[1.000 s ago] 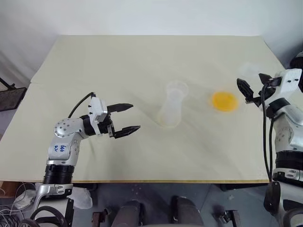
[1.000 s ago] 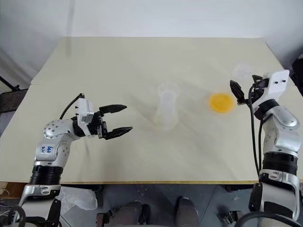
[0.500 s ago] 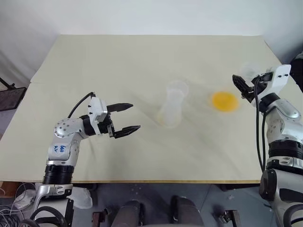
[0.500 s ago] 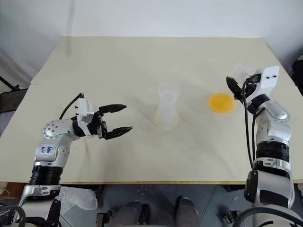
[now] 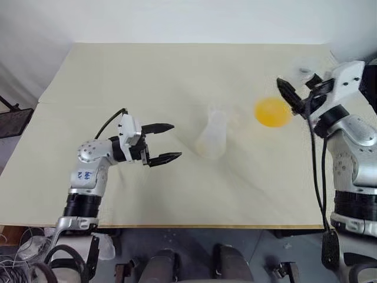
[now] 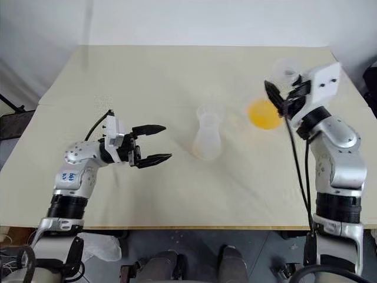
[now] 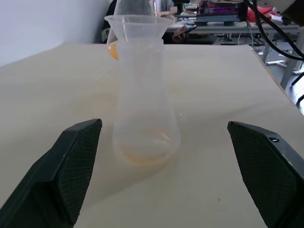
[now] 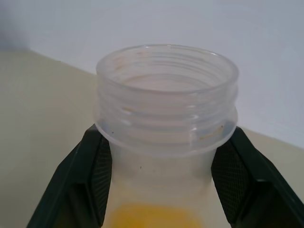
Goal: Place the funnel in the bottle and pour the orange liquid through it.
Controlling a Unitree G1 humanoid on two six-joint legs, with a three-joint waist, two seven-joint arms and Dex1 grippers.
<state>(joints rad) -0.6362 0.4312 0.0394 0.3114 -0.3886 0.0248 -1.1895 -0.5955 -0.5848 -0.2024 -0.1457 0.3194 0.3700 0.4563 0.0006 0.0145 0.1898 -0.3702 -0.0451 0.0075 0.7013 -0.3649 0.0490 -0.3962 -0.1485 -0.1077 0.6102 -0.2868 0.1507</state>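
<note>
right gripper (image 8: 161,190) clamps clear container (image 8: 166,109) – orange liquid (image 5: 272,112), apparently lifted

light is bright, even and diffuse from overhead. my arms cast only faint, soft shadows on the pale table (image 5: 177,76). no hard glare. the clear flask (image 5: 212,135) at the centre nearly blends into the surface. through my right wrist camera the threaded neck (image 8: 166,99) is sharp and the background is soft.
</note>
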